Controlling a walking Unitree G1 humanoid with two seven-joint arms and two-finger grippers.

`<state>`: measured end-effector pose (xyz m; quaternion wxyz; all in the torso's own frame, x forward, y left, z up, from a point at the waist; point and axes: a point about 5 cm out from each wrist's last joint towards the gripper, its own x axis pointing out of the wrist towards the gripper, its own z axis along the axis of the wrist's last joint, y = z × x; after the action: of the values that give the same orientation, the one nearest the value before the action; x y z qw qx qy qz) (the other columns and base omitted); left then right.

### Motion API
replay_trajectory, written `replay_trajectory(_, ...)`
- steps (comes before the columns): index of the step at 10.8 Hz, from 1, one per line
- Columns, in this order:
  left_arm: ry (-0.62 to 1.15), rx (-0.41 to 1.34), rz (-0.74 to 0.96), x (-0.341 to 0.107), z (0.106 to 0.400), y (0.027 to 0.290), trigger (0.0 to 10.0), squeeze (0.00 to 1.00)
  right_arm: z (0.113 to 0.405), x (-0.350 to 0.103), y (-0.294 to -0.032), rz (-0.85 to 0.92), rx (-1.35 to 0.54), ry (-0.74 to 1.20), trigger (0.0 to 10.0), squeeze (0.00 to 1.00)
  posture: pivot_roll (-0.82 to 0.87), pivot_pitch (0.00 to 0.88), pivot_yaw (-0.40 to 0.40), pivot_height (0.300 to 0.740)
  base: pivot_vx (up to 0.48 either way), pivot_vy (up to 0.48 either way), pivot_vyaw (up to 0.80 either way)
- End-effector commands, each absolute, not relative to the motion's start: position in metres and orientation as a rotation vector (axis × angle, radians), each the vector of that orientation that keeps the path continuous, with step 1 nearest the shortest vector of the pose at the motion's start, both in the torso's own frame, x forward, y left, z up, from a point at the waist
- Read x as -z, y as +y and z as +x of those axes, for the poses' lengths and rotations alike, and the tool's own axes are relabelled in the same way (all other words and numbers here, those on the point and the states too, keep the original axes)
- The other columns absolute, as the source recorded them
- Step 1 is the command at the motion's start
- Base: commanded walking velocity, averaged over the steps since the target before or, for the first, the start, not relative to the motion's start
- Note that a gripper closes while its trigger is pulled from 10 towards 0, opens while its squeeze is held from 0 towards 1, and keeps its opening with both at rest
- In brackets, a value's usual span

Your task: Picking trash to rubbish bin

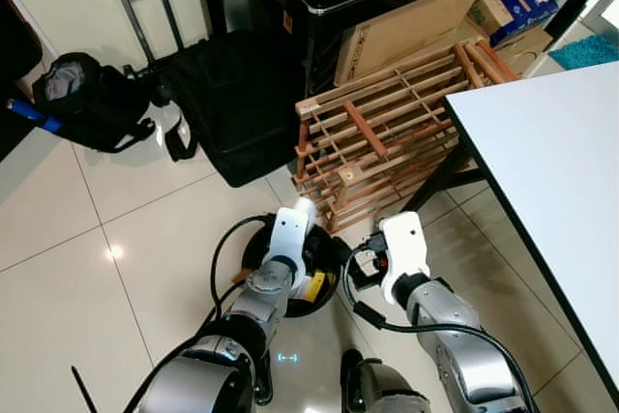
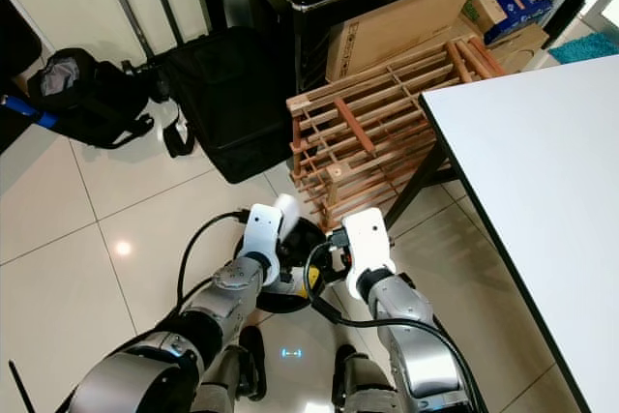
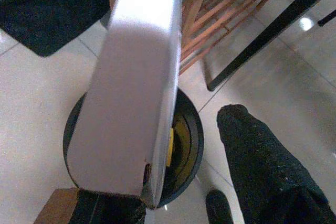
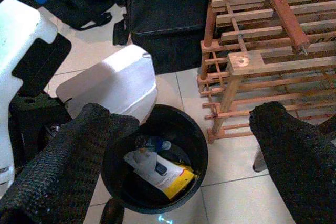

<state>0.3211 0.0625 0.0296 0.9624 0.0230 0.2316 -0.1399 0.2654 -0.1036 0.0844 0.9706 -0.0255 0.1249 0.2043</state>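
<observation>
black rubbish bin (image 4: 157,182), lower centre of frame, on floor beside wooden rack (image 1: 387,132). left gripper (image 3: 157,203) fingers spread open, white carton (image 3: 131,77) at left finger only, above bin. right gripper (image 4: 178,150) fingers spread wide, empty.

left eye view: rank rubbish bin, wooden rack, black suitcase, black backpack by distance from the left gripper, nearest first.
1. rubbish bin: directly beneath the left gripper, which is open with a white carton at its left finger over it.
2. wooden rack: just beyond, to the robot's right, lying on the floor.
3. black suitcase: ahead, by the wall.
4. black backpack: far off to the robot's left.
</observation>
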Motion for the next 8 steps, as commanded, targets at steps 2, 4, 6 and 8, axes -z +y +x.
replay_trajectory(2, 0.580, 0.280, -0.052, -0.019, 0.312, 0.053, 10.0, 0.00, 0.264, -0.080, -0.105, -0.037, -0.409, 0.266, 10.0, 0.00, -0.13, 0.294, -0.026, 0.740, 0.000, 0.000, 0.00)
replay_trajectory(4, 0.637, 0.272, -0.127, -0.015, 0.309, 0.053, 10.0, 0.00, 0.264, -0.080, -0.104, -0.038, -0.410, 0.264, 10.0, 0.00, -0.13, 0.284, -0.026, 0.740, 0.000, 0.000, 0.00)
replay_trajectory(6, 0.525, 0.320, 0.079, -0.023, 0.314, 0.054, 10.0, 0.00, 0.264, -0.080, -0.104, -0.037, -0.411, 0.263, 10.0, 0.00, -0.13, 0.284, -0.024, 0.740, 0.000, 0.000, 0.00)
replay_trajectory(8, 0.349, 0.389, 0.327, -0.036, 0.321, 0.049, 10.0, 0.00, 0.265, -0.081, -0.104, -0.036, -0.408, 0.262, 10.0, 0.00, -0.13, 0.292, -0.025, 0.740, 0.000, 0.000, 0.00)
